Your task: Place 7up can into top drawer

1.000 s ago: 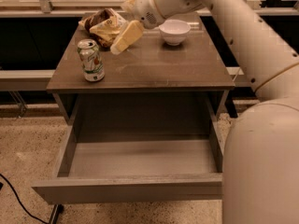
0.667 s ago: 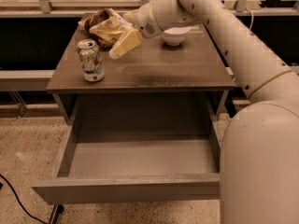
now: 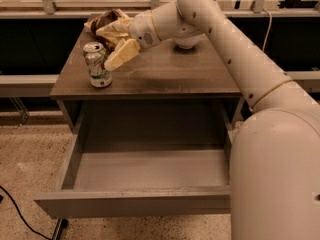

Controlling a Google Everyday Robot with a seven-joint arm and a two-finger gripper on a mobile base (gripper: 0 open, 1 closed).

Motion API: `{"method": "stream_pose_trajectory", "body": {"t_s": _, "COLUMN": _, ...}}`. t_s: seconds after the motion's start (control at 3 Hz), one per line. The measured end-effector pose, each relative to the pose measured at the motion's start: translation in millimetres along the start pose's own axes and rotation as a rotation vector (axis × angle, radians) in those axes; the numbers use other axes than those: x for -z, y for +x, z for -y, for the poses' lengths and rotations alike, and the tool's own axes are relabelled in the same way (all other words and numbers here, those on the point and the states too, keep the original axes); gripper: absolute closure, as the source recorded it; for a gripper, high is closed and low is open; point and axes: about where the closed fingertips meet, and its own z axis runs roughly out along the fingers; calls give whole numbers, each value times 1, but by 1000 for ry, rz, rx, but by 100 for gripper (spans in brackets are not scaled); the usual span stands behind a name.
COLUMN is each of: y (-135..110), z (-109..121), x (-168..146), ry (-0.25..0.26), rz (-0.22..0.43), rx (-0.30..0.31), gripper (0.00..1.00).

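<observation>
The 7up can (image 3: 97,64) stands upright on the brown cabinet top (image 3: 170,76), close to its front left corner, in the upper left of the frame. The gripper (image 3: 119,55) sits just to the right of the can and slightly above it, its cream-coloured tip slanting down and left toward the can's side. The tip ends right beside the label (whether it touches cannot be made out). The gripper is open; it is not clamped around the can.

The white arm (image 3: 235,59) reaches in from the right edge across the top of the cabinet. Behind the gripper, at the back left of the cabinet top, lies the tan and brown snack bag (image 3: 106,23). A white bowl (image 3: 188,43) shows partly under the arm at the back.

Below, the top drawer (image 3: 135,205) is pulled wide open, filling the lower half of the frame, well apart from the can.
</observation>
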Motion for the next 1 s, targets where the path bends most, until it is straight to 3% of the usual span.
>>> {"method": "stream_pose_trajectory", "body": {"t_s": 0.67, "y": -7, "z": -37, "x": -39, "ry": -110, "rz": -58, "rx": 1, "gripper": 0}}
{"method": "stream_pose_trajectory", "body": {"t_s": 1.0, "y": -8, "z": -42, "x": -49, "ry": -126, "rz": -67, "rx": -19, "gripper": 18}}
